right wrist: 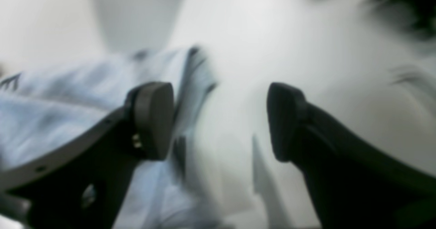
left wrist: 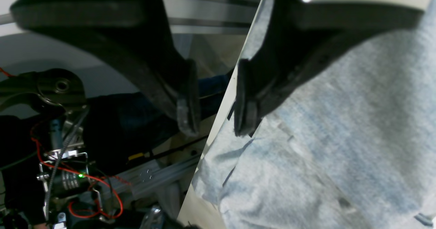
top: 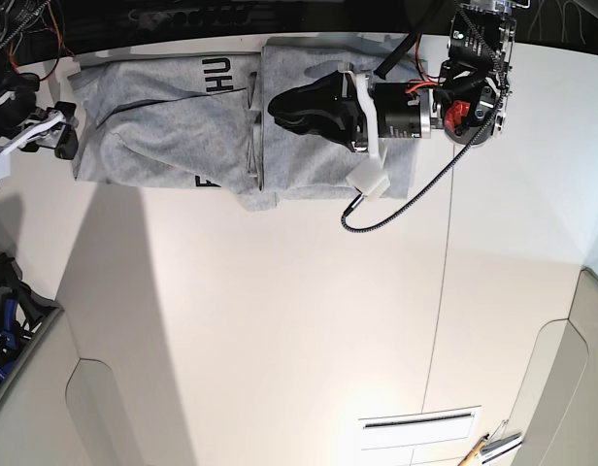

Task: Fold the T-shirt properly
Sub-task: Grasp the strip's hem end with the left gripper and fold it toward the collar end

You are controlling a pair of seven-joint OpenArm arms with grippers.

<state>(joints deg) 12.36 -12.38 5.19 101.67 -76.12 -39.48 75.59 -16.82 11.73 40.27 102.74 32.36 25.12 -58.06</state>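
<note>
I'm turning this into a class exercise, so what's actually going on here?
A two-armed robot is folding a grey T-shirt at the far edge of a white table. The shirt lies partly folded, black lettering showing. The left tool hovers over the cloth with its jaws apart, gripping nothing. The right tool sits open at the shirt's other end, also empty.

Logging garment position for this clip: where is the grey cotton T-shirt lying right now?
In the base view the grey cotton T-shirt lies partly folded along the white table's far edge, upper left, beneath the left end effector.
</note>
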